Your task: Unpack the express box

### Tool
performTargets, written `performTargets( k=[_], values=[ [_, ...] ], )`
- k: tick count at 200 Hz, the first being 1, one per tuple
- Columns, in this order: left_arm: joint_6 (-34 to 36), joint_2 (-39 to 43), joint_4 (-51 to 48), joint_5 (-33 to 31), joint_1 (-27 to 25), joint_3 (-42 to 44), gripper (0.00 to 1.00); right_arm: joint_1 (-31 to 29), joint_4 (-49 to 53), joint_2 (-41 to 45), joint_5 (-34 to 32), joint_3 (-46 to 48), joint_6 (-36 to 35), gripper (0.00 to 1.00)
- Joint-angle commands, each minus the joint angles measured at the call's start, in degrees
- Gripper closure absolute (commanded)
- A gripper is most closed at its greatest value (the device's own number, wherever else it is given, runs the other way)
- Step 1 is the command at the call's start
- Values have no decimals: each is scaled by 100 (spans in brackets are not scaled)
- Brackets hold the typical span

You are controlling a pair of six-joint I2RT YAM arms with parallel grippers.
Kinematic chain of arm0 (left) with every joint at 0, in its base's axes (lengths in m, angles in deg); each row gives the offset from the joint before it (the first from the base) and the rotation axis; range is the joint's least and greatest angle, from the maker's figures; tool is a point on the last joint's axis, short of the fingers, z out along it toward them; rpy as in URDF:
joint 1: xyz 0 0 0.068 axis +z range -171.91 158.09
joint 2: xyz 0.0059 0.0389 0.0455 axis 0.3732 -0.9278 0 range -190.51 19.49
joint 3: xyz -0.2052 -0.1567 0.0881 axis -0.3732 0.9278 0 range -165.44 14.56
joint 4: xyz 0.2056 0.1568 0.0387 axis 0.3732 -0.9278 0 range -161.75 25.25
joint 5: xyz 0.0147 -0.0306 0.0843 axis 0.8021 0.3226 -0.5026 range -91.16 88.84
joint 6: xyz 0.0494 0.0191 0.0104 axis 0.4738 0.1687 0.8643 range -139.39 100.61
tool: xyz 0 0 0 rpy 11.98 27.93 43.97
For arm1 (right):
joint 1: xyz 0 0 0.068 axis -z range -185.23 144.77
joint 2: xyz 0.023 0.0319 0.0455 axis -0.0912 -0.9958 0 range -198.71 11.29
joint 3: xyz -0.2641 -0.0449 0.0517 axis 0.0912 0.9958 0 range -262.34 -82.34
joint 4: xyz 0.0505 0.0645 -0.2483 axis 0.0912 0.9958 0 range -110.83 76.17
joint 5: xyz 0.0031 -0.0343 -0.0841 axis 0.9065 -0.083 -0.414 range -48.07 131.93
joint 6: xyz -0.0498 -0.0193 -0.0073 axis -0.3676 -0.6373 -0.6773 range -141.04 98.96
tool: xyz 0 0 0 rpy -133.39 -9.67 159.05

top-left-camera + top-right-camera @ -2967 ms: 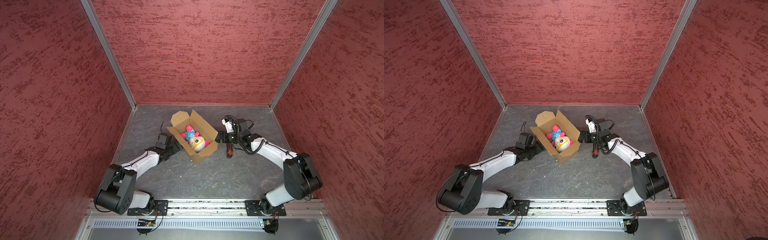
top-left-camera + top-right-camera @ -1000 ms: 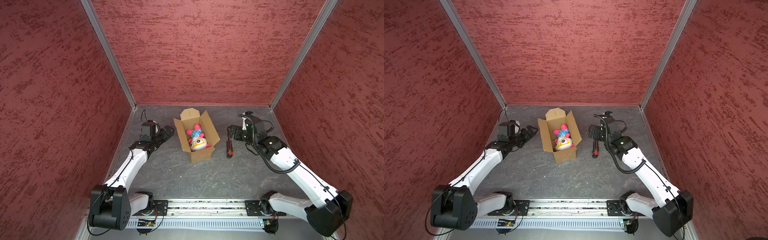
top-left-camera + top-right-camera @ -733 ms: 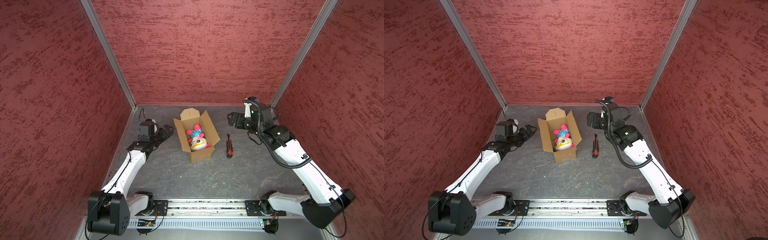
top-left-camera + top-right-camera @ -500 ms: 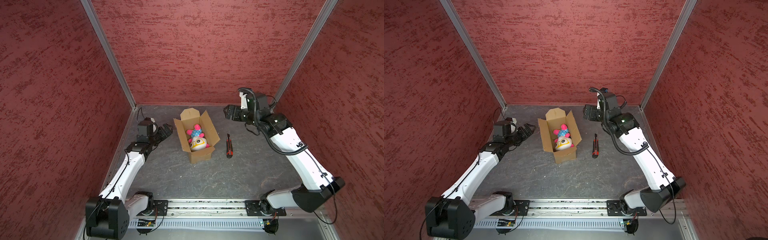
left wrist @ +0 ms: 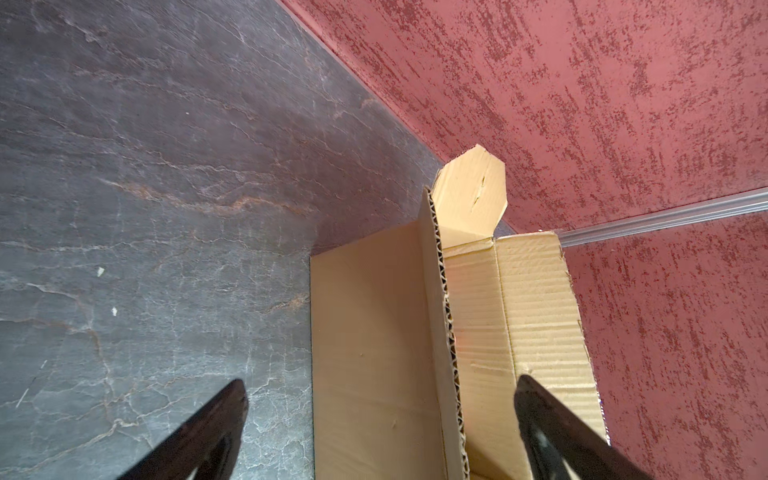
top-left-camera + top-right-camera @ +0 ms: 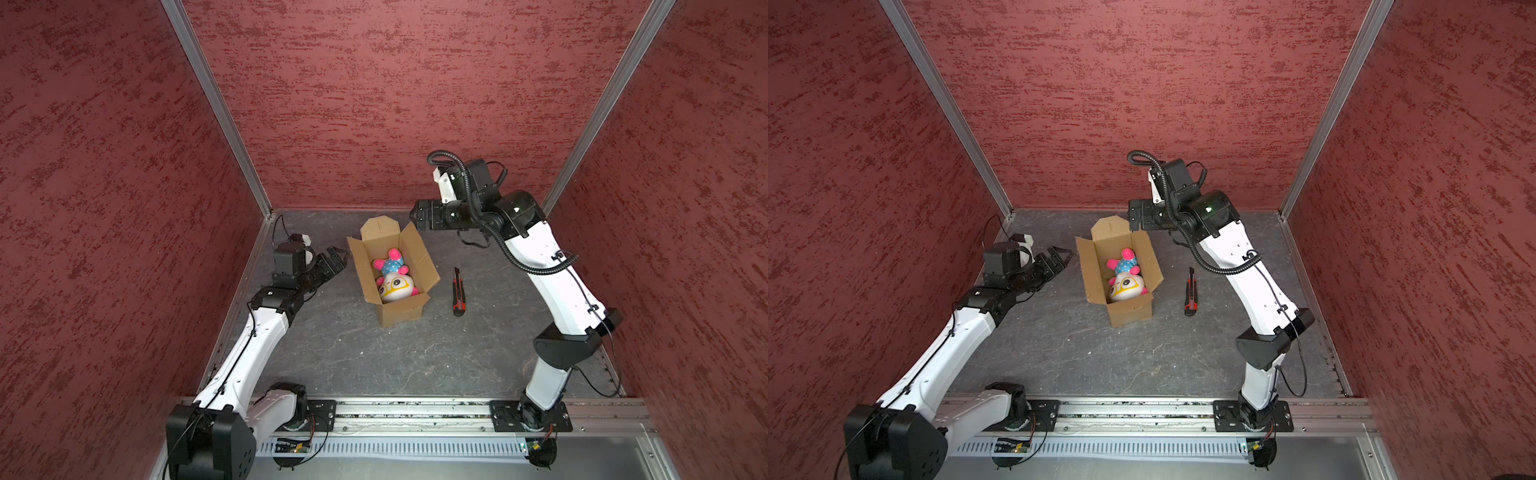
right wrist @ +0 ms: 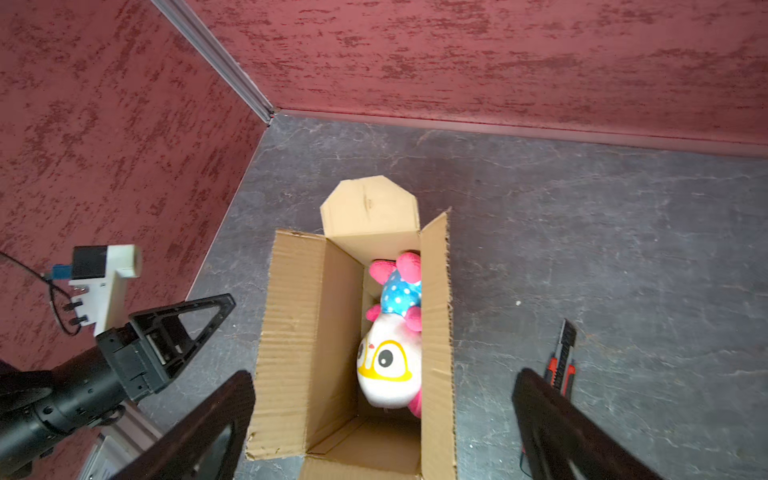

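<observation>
- The express box point(image 6: 401, 314) point(image 6: 1128, 312) is a plain brown corrugated carton, oblong and unprinted. It stands on the dark grey surface point(image 6: 374, 365) toward the back middle in both top views. Its top is open: the long flaps splay outward and the far end flap stands up.
- A plush toy point(image 6: 392, 284) point(image 7: 386, 361) lies inside, its white face with yellow-rimmed eyes toward the near end and its blue dotted body and pink limbs toward the far end.
- A red-and-black utility knife point(image 6: 458, 293) point(image 6: 1190, 293) lies on the surface to the right of the box, apart from it.
- The left end effector point(image 6: 336, 258) point(image 6: 1057, 257) is released, jaws spread and grasping nothing, close beside the left flap.
- The right end effector point(image 6: 417, 219) point(image 7: 384, 380) hangs over the box's far right corner, likewise released and empty.
- In the left wrist view the flap's corrugated edge hides the inside of the box.
- In the right wrist view the right flap covers part of the toy, and a finger cuts off the knife's end.
</observation>
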State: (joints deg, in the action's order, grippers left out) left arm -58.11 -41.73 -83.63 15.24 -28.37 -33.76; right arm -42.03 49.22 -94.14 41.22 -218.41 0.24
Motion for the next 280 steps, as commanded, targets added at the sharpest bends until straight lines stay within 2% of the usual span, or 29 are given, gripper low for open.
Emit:
performTargets(
  k=[1, 101, 125, 208, 248, 280],
  values=[
    [21, 144, 111, 85, -40, 14, 0, -183, 594, -338, -87, -444, 12, 1],
    [-184, 45, 436, 317, -344, 339, 0, -595, 440, -1175, 317, -596, 438, 1],
    [-226, -91, 566, 353, -425, 372, 0, -670, 457, -1316, 340, -570, 556, 7],
    [-197, -427, 727, 488, -620, 318, 0, -818, 688, -1655, 248, -16, 982, 15],
    [-180, -444, 691, 478, -620, 371, 0, -856, 603, -1681, 295, 362, 1168, 15],
    [-182, -505, 747, 499, -620, 433, 0, -854, 732, -1837, 257, 321, 1240, 15]
  ],
)
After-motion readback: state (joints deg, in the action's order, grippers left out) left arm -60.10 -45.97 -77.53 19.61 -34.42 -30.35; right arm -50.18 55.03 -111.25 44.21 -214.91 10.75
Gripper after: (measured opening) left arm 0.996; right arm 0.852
